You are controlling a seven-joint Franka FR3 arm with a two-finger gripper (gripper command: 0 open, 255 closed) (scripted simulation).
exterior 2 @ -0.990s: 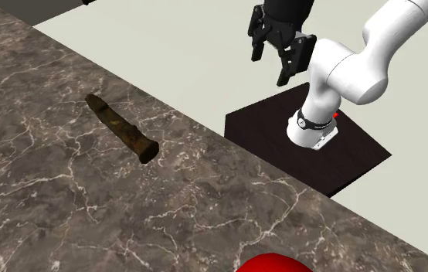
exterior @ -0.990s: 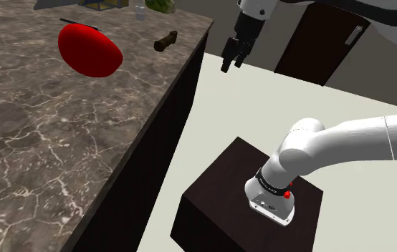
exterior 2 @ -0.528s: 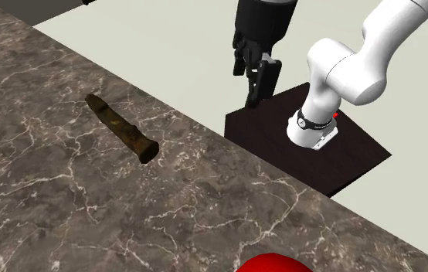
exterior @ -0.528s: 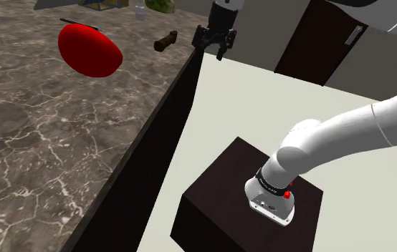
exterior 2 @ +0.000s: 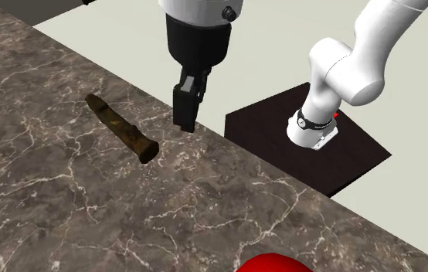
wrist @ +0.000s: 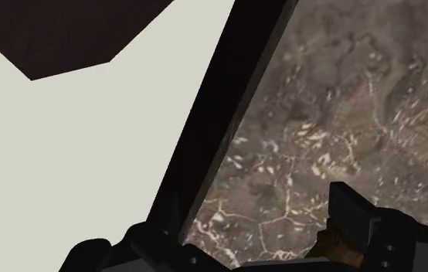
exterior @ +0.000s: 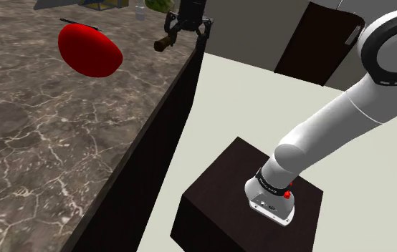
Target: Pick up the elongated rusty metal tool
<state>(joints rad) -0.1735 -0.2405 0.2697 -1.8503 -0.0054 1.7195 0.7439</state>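
The elongated rusty tool [exterior 2: 121, 127] lies flat on the brown marbled counter [exterior 2: 66, 201], close to the counter's edge. In the shoulder view the tool [exterior: 165, 41] is a short brown bar at the far end of the counter. My black gripper [exterior: 185, 34] hovers open over the counter edge just beside the tool, one finger near the tool's end. In the second exterior view the gripper [exterior 2: 187, 122] points down a short way to the right of the tool, not touching it. In the wrist view a brown tip of the tool [wrist: 334, 246] shows beside one finger [wrist: 351, 218].
A big red rounded object [exterior: 89, 49] rests on the counter, nearer the camera than the tool. The counter's dark front edge [wrist: 220, 139] drops to a pale floor [wrist: 89, 154]. The dark stand [exterior: 247, 200] holds the arm's base. Small items [exterior: 160, 4] stand at the counter's far end.
The gripper has swung from above the pale floor to over the counter edge, turning and coming down beside the tool. It stays open. The tool has not moved.
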